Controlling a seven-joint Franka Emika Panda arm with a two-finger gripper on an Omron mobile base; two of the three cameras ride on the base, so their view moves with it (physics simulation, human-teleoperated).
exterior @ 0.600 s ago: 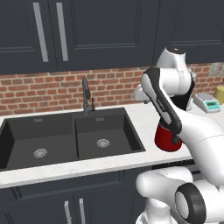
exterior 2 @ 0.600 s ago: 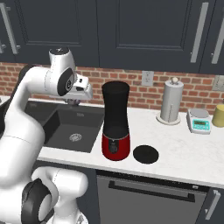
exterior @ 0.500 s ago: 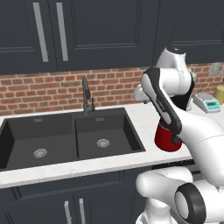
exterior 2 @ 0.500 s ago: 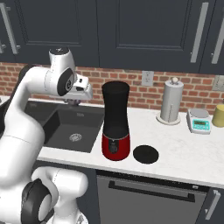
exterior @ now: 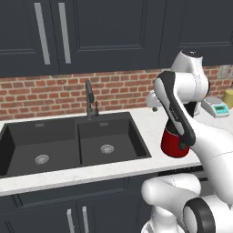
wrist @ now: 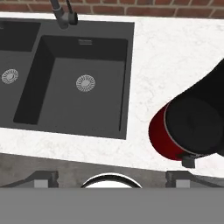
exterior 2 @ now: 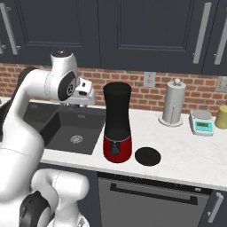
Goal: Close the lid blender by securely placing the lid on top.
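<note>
Our gripper point(exterior 2: 87, 95) hangs high over the sink's point(wrist: 78, 83) edge, left of the blender point(exterior 2: 117, 124), and it is open. Nothing is in it that we can see. The lid point(exterior 2: 147, 156) lies flat on the table point(exterior 2: 186, 153), just right of the blender's red base, so the jar's mouth stands uncovered. We judge the reach for the lid just begun.
</note>
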